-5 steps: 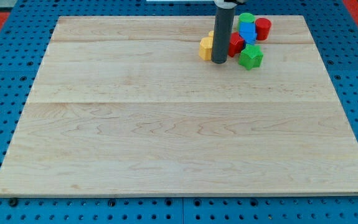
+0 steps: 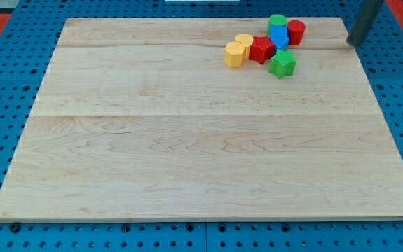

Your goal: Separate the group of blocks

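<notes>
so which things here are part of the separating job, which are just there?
Job:
yellow blocks
red star block
blue block
green cylinder
red cylinder
green star block
my tip, right of the group

Just there:
wooden board
blue pegboard

The rod [image 2: 364,22] was blurred and cut off by the view's top edge, so only its lower length showed; its tip [image 2: 353,43] was smeared and its exact end hard to fix. To the view's left of the tip, the blue block [image 2: 279,36] hid part of the green block [image 2: 277,20] behind it, whose round top could be made out. The red block [image 2: 296,31] beside them was partly covered too. The surface [image 2: 187,154] lost its far corners behind nothing else.
</notes>
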Action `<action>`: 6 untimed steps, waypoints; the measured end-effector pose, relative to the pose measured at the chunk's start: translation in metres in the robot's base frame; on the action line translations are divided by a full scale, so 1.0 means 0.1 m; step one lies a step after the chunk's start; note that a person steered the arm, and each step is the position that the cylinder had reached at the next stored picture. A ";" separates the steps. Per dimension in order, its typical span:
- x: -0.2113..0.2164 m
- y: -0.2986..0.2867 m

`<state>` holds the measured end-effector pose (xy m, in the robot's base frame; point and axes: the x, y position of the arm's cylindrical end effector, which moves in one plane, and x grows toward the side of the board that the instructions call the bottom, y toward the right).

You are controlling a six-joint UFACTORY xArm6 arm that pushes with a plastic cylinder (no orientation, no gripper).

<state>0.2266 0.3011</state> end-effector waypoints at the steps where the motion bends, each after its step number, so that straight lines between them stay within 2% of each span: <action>1: -0.35 -0.08; 2: -0.34 -0.80; 3: -0.24 -1.26; 5: 0.96 -1.81; 6: 1.13 -1.84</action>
